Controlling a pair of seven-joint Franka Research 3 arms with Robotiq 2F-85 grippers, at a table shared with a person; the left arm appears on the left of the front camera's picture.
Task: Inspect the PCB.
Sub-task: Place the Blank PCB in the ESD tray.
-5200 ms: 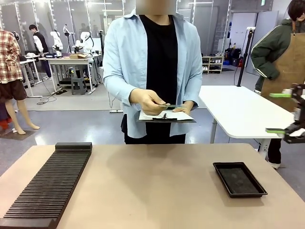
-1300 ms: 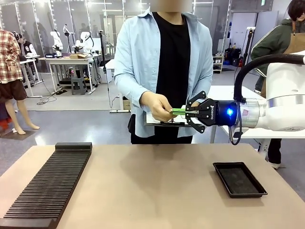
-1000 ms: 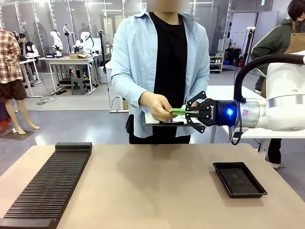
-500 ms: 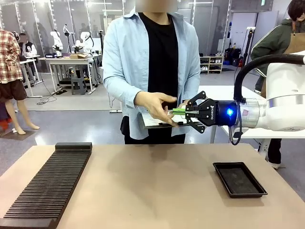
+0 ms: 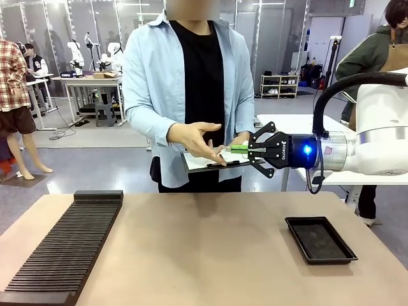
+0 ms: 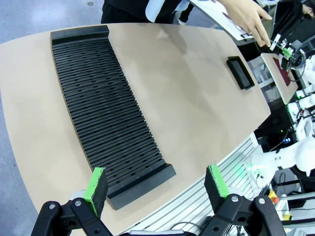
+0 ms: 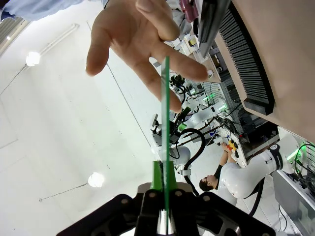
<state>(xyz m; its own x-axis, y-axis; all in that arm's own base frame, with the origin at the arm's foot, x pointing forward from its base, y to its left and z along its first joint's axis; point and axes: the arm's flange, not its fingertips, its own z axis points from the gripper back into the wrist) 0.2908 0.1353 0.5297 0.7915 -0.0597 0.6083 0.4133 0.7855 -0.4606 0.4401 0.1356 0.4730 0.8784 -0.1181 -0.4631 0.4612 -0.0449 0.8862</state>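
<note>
The right hand [image 5: 250, 150] is clamped on the PCB [image 7: 165, 128], whose long axis runs straight out from its fingertips toward the person's open hand [image 5: 201, 139]; the left hand [image 6: 156, 183] is spread wide above the counter [image 6: 197, 108].

A long black slotted rack [image 5: 64, 248] lies on the left side of the tan desk [image 5: 204, 255]; a shallow black tray [image 5: 320, 239] sits well apart on the right; a clipboard with white paper [image 5: 207, 160] is beyond the far edge.
</note>
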